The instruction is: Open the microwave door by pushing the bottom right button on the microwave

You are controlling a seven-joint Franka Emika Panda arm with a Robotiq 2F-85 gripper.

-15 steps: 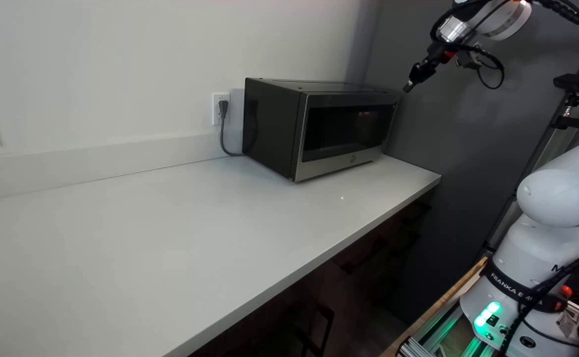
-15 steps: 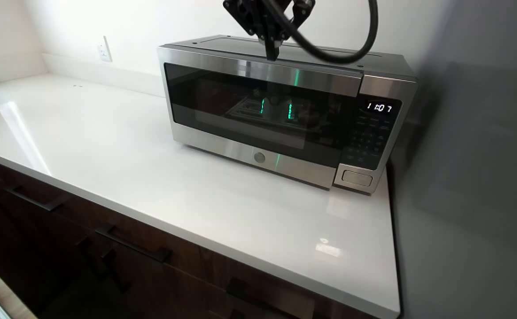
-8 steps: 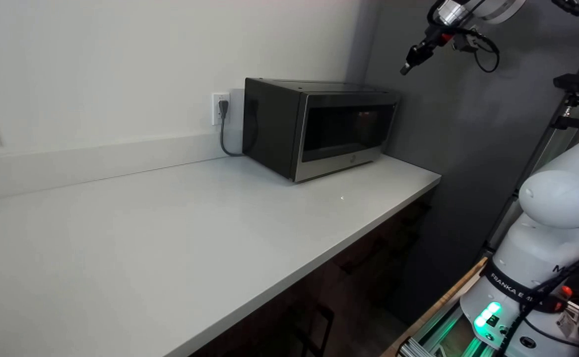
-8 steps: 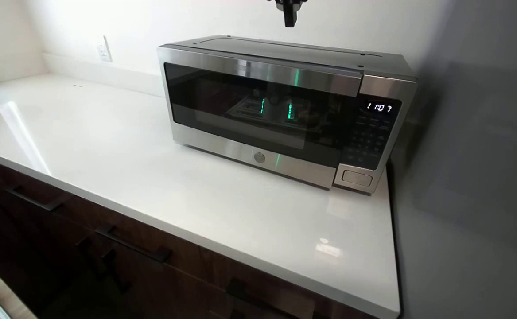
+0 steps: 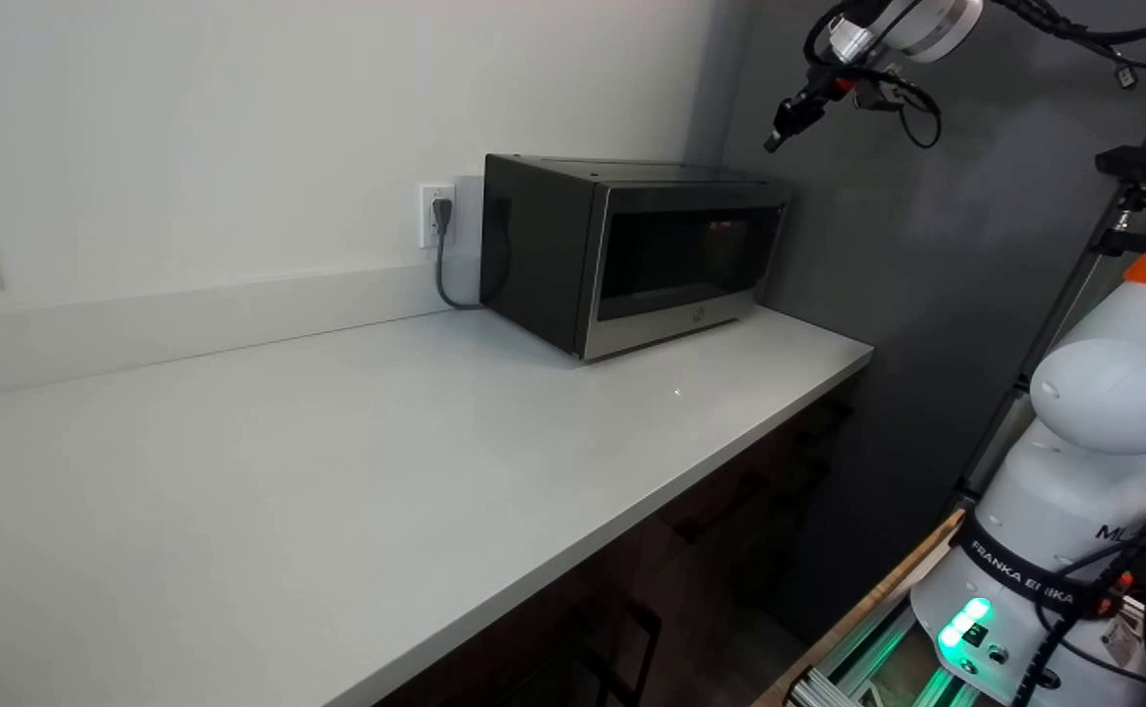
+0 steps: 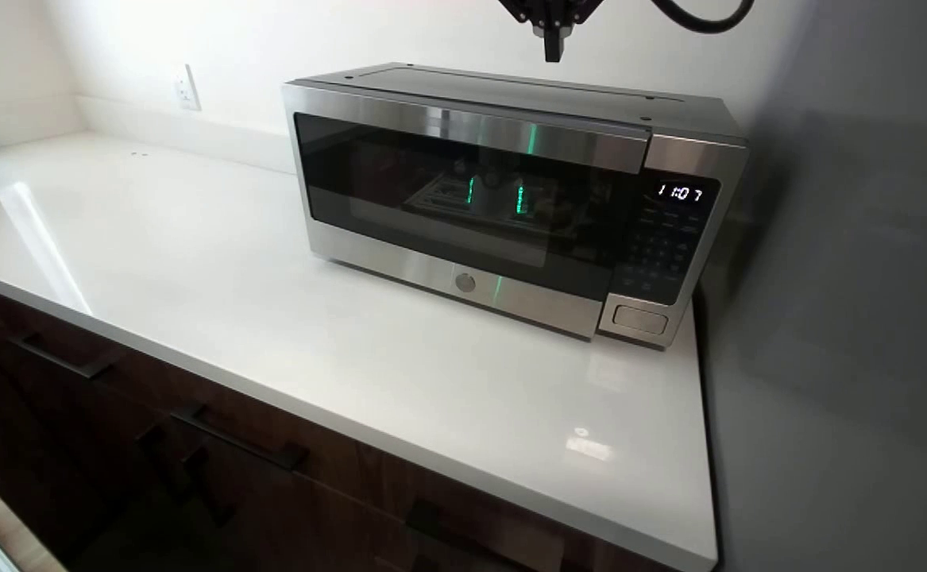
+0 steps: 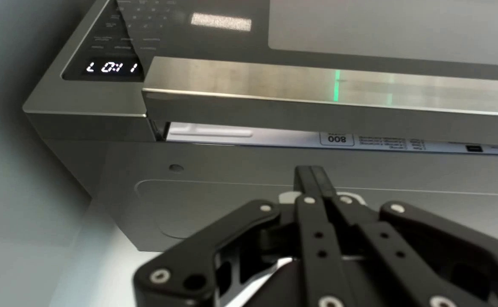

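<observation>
Your Robotiq gripper [image 6: 553,51] — jaws together, nothing between them — has risen and shifted toward the control panel [image 6: 662,238] over the last second, while the microwave door [image 6: 463,208] below those jaws stands ajar, so pressing the button [image 6: 641,319] looks done and swinging wider probably remains.

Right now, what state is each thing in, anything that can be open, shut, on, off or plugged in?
Door: ajar, a gap showing along its top edge.
Button: nothing pressing it.
Clock: lit, reading 11:07.
Gripper: shut, holding nothing.
Plug: in the wall outlet.
Drawers: look shut.
Base lights: on, green.
</observation>
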